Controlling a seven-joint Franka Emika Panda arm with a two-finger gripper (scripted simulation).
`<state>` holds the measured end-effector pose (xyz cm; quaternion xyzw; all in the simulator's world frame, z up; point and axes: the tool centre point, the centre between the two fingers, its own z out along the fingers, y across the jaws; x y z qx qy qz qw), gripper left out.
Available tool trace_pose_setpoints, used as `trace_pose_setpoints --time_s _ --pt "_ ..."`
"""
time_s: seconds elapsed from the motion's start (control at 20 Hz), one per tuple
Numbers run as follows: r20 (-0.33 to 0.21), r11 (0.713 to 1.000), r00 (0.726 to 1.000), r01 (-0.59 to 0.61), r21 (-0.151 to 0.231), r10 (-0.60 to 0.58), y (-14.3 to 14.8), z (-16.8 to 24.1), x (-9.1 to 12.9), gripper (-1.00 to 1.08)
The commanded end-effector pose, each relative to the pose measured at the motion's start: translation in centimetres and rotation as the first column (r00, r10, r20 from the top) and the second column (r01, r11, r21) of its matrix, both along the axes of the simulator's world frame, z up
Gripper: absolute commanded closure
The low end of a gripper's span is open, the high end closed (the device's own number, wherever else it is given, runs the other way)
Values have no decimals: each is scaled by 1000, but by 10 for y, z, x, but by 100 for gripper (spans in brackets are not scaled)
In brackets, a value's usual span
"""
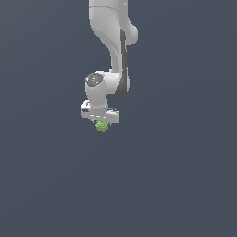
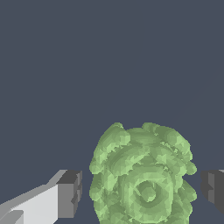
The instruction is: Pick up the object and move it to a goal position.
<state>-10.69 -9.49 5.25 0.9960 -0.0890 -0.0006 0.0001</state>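
Green clump (image 2: 142, 175) sits between the spread fingers (image 2: 70, 194) of the open gripper (image 1: 101, 121), a gap on each side.

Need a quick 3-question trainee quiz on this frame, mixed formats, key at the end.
1. True or false: in the wrist view, both dark fingertip pads press firmly against the small lumpy bright green clump.
2. Multiple choice: in the exterior view, the clump sits (A) directly under the white gripper, (B) far off toward that view's right, (C) on top of the arm.
3. Fill in: the surface around the clump is plain dark ____.

Key:
1. False. A visible gap shows on each side between pad and clump.
2. A.
3. Grey-blue, with no other items visible on it.
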Motion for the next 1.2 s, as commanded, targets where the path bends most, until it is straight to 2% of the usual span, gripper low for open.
trace_pose_setpoints --time_s 0.0,0.2,0.25,0.85,1.15 --pt "1 1000 1000 0 0 0 0 -8 0 -92" --pt "1 1000 1000 0 0 0 0 -12 0 -92" --pt "1 1000 1000 0 0 0 0 -12 0 108" --pt "2 1000 1000 1 0 -1 0 -10 0 108" --pt "2 1000 1000 1 0 -1 0 5 1 108"
